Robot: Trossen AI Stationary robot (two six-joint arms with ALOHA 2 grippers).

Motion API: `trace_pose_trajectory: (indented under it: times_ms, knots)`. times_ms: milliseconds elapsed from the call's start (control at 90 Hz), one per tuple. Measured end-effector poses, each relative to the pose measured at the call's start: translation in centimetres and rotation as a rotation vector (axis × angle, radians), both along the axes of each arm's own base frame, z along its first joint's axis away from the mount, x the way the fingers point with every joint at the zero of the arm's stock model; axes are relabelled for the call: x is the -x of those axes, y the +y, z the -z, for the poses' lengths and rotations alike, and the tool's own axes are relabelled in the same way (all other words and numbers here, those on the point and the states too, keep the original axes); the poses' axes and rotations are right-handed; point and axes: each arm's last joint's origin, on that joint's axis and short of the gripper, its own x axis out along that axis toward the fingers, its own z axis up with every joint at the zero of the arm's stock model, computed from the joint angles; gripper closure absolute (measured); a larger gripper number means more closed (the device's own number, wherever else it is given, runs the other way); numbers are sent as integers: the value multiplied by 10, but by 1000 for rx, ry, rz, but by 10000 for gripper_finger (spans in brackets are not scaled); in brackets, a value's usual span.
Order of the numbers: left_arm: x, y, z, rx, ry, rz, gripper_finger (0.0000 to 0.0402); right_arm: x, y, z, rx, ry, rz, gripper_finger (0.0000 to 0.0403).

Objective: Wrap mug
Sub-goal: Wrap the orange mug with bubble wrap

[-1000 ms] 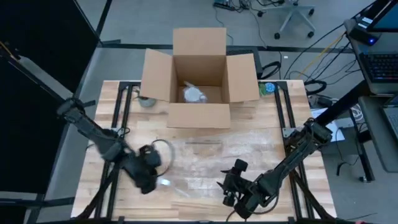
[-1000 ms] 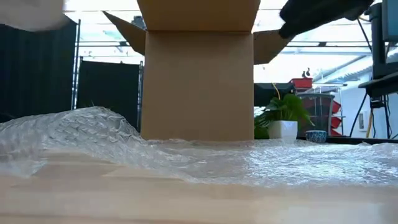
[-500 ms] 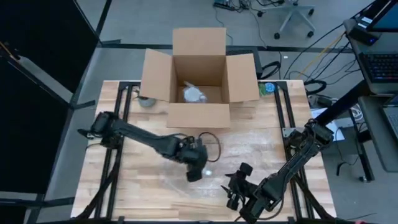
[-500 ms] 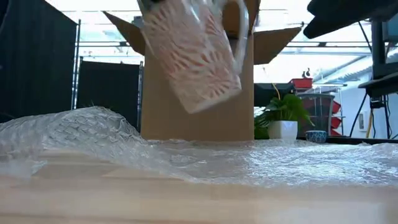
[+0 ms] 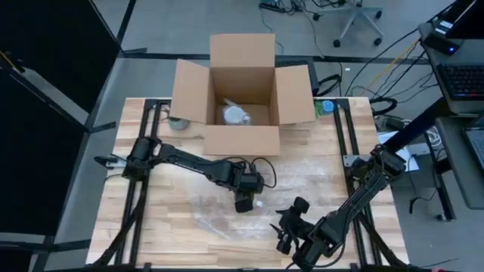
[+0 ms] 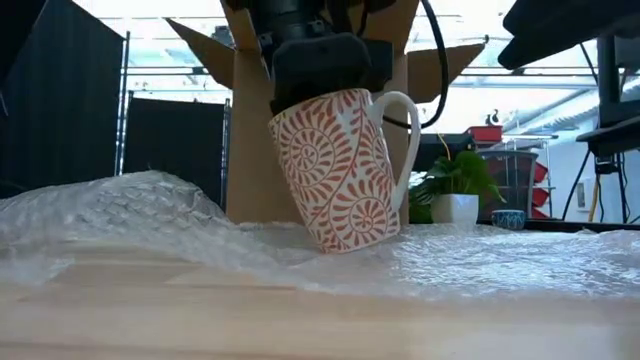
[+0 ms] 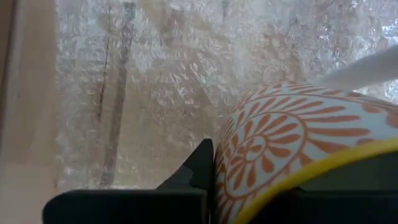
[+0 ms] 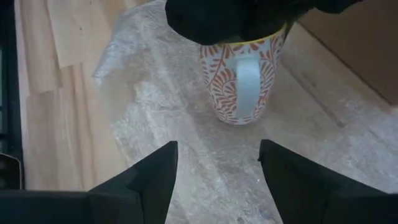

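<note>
The mug (image 6: 340, 170), white with an orange spiral pattern, a yellow rim and a white handle (image 8: 247, 87), stands tilted on a sheet of clear bubble wrap (image 5: 227, 181) spread over the middle of the table. My left gripper (image 5: 246, 198) is shut on the mug's top from above. My right gripper (image 8: 217, 174) is open near the table's front edge, facing the mug's handle side and touching nothing. My left gripper grips the mug at its rim (image 7: 292, 180), coming from above and pointing down. One finger (image 7: 202, 168) lies on the outside of the wall; the mug hides the other. The mug leans, its base (image 6: 352, 242) down on the bubble wrap.
An open cardboard box (image 5: 242, 98) stands at the far edge with a wrapped item (image 5: 236, 115) inside. A small metal bowl (image 5: 179, 123) sits left of it. The bubble wrap rises in a hump (image 6: 150, 205) on one side. Bare wood lies near the front left.
My left gripper has carried the mug from the table's near left toward its centre and brought it down. The mug, which hung high and strongly tipped half a second ago, now stands lower with its base on the bubble wrap.
</note>
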Motion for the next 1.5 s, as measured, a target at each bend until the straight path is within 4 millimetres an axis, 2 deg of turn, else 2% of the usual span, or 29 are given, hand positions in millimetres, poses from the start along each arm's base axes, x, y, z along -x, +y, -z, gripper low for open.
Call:
trace_pose_trajectory:
  times_ms: [456, 644, 922, 1033, 1289, 1411, 1500]
  knots:
    - [-6, 1, -4, 91, -36, 23, 289, 0, 0, 2, 0, 2, 6, 190]
    - [-7, 1, -25, 103, -81, 26, 263, 0, 0, 3, 0, 6, 8, 190]
    - [-3, 2, -51, 93, -52, 22, 257, 2, -2, 0, 11, 22, 1, 190]
    - [12, -3, -72, 82, -6, -1, 257, 10, -9, -20, -33, 29, -9, 190]
    - [69, -43, -115, -85, 38, 13, 257, 46, -43, -67, -151, 143, 33, 190]
    - [93, -62, -123, -71, 41, 44, 258, 57, -61, -70, -182, 280, 134, 190]
    - [111, -74, -117, -25, 87, 50, 258, 65, -73, -61, -204, 382, 253, 192]
